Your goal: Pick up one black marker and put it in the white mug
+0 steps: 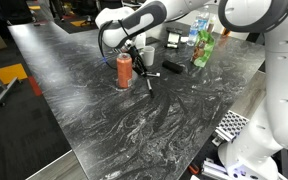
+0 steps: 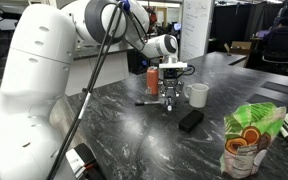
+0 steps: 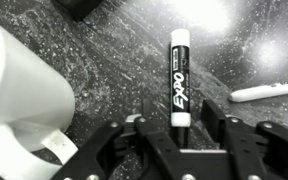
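My gripper [image 3: 174, 118] is closing on a black Expo marker [image 3: 179, 70] at one end. The marker lies flat on the table, white-banded end away from the gripper. In an exterior view the gripper [image 2: 171, 90] hovers above the table with the marker [image 2: 170, 103] below it, just beside the white mug [image 2: 196, 95]. The mug [image 3: 19, 90] fills the left of the wrist view, standing upright with its handle at the bottom. The gripper also shows in an exterior view [image 1: 142, 62].
An orange can [image 2: 153, 80] [image 1: 124, 70] stands close behind the gripper. A black rectangular block [image 2: 190, 120] [image 3: 84, 8] lies near the mug. A pale marker [image 3: 269, 92] [image 2: 148, 103] lies on the dark marbled table. A snack bag [image 2: 246, 140] and a bottle [image 1: 202, 48] stand farther off.
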Controlling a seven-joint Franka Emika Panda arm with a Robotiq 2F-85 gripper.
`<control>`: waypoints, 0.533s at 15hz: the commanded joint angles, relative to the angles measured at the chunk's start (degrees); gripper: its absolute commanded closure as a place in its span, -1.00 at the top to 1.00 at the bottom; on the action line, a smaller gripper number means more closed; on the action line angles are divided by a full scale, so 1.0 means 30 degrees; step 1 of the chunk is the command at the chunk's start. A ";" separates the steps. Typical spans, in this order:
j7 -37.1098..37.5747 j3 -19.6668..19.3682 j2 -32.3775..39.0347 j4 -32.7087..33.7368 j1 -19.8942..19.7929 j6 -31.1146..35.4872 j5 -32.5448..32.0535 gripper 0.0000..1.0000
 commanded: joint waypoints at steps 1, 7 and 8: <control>-0.0492 0.0236 0.0569 0.0905 -0.0398 -0.0756 0.0216 -0.56; -0.0617 0.0249 0.0699 0.1120 -0.0488 -0.0928 0.0246 -0.91; -0.0743 0.0275 0.0684 0.1153 -0.0511 -0.0898 0.0256 -0.91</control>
